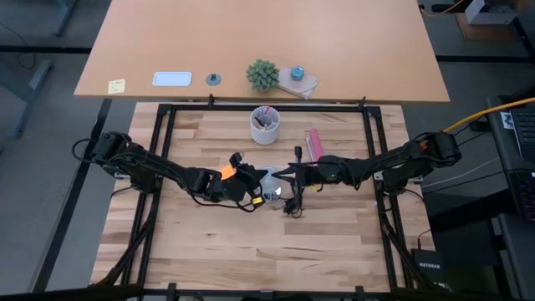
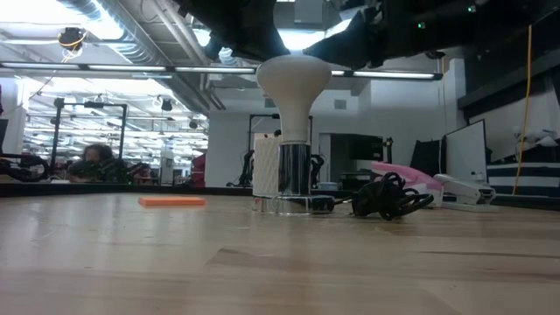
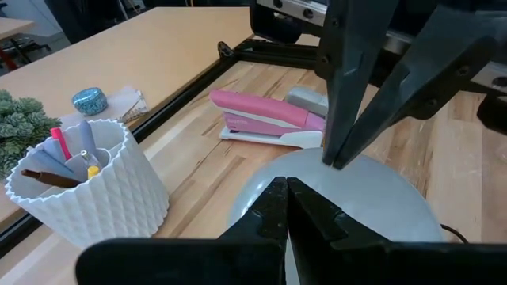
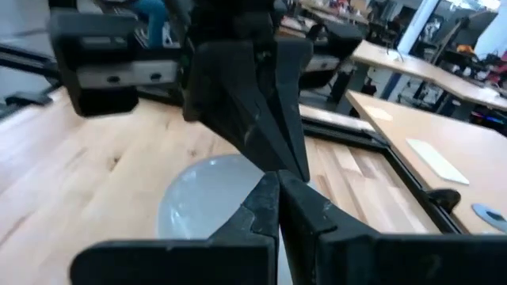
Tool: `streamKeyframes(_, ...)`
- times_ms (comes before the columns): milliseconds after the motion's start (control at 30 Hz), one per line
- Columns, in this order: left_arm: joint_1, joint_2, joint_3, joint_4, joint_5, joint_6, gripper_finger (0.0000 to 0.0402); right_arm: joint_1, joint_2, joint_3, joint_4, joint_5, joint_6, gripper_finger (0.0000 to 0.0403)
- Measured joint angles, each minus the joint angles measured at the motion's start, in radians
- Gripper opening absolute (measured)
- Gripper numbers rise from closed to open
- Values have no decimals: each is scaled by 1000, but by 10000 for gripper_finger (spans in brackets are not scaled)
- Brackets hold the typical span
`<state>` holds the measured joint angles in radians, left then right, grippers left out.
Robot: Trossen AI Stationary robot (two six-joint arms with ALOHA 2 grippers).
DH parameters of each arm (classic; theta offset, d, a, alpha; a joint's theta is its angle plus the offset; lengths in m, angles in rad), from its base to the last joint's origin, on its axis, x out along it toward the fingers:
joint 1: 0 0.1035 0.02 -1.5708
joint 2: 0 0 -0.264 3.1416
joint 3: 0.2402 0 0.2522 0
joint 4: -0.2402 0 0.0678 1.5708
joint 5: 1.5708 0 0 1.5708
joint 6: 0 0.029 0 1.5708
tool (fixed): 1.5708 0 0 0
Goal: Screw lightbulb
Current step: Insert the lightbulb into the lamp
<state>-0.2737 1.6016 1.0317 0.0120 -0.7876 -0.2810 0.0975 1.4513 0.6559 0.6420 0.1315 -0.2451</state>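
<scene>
1. The lightbulb point(image 2: 293, 92) stands base-down in the silvery socket point(image 2: 294, 175) at table centre; seating looks like the step in hand.
2. Left gripper point(image 3: 287, 207) and right gripper point(image 4: 277, 198), fingers pressed together, meet over its dome from nine and three o'clock.
3. Next calls for twisting.
4. Only the low view shows the socket; the high view shows the pen cup point(image 1: 266, 125) at twelve o'clock.

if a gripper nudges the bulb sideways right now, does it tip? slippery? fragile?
Probably top-heavy: the lightbulb stands upright, wide dome up, narrow base in the silvery fitting, so a sideways push may rock both. The dome looks smooth and rounded, so closed fingertips would likely slide off. It is likely light and fragile; press gently. Both the left gripper and right gripper are shut above it.
</scene>
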Motion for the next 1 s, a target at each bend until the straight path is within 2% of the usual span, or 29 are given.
streamKeyframes(367,0,0,0,1,2,3,1,0,-2,20,-99,35,3,9)
streamKeyframes(667,-2,1,-3,88,15,132,1,0,-3,20,-111,35,16,9)
streamKeyframes(1000,-29,-41,-2,96,-14,164,1,0,-2,19,-115,35,16,9)
